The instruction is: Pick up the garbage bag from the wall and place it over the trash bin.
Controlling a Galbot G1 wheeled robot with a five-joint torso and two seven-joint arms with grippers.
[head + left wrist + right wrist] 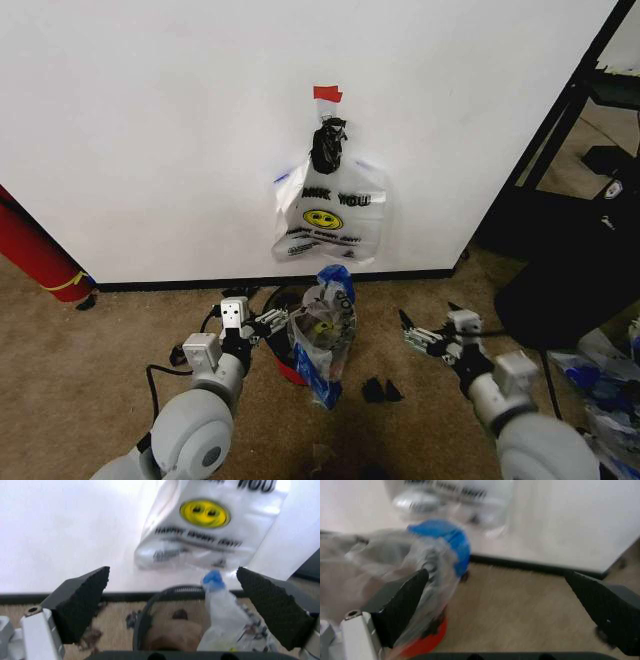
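One garbage bag (322,338) already drapes the trash bin (288,368) between my left gripper (268,323) and right gripper (412,338), both spread wide and empty, though it looks only loosely seated.

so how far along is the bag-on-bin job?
Mostly done by the look of it: a garbage bag already sits over the trash bin. Nothing in hand: left tool and right tool flank it, open. Another bag hangs on the wall. Left: perhaps seating the bag on the rim.
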